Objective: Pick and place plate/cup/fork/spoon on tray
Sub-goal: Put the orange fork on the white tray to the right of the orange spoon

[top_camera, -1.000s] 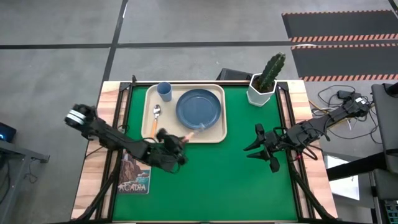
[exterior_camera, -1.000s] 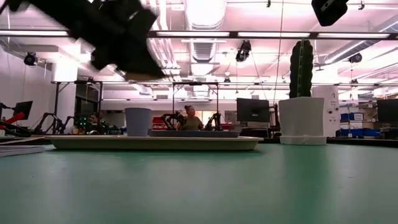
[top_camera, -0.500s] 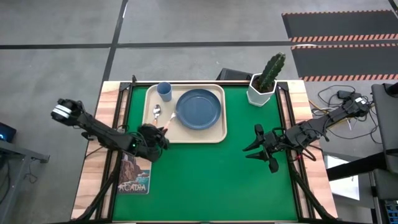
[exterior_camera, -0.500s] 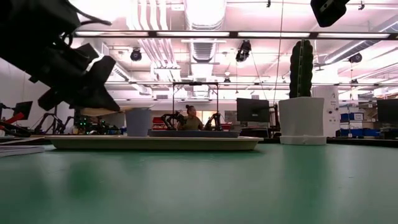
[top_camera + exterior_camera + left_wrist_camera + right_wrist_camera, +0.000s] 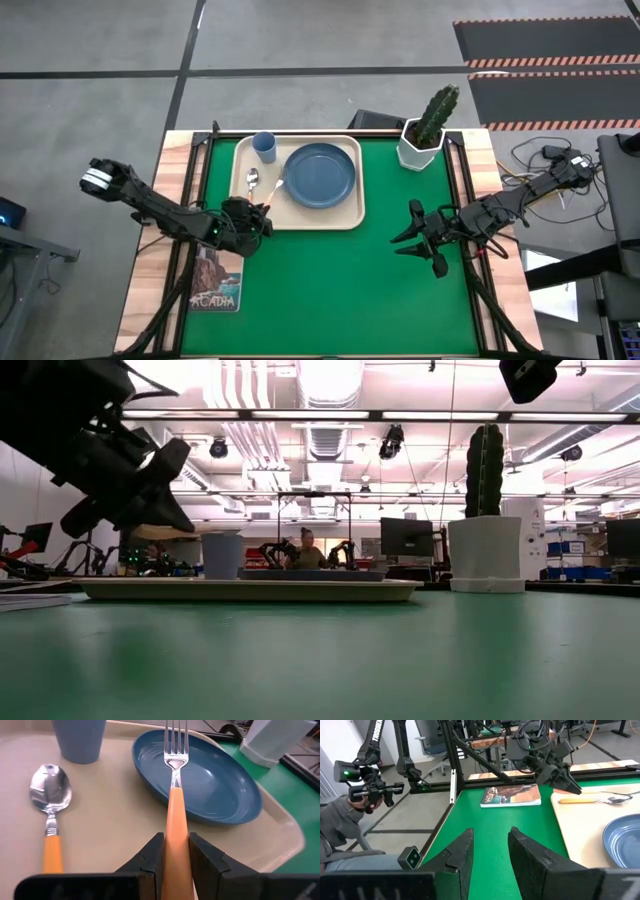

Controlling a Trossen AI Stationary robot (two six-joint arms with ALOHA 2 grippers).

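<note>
My left gripper hovers over the near left edge of the cream tray and is shut on the fork. The fork points toward the far right, its tines at the left rim of the blue plate. The spoon lies flat on the tray left of the fork, and the light-blue cup stands at the tray's far left. My right gripper waits open over the mat on the right, holding nothing. My left gripper pinches the fork's orange handle between its two fingers, at the handle's free end. The fingers come nearly level from the table's near left and lie along the fork. The fork juts out ahead of them, lifted clear above the tray.
A white pot with a cactus stands at the mat's far right. A book lies at the near left on the mat. The green mat is bare in front of the tray. A person sits beyond the table's near side.
My left gripper has carried the fork toward the table's left and far edges and lowered it, from the plate's near edge to between spoon and plate. It has hardly moved in the last half second.
</note>
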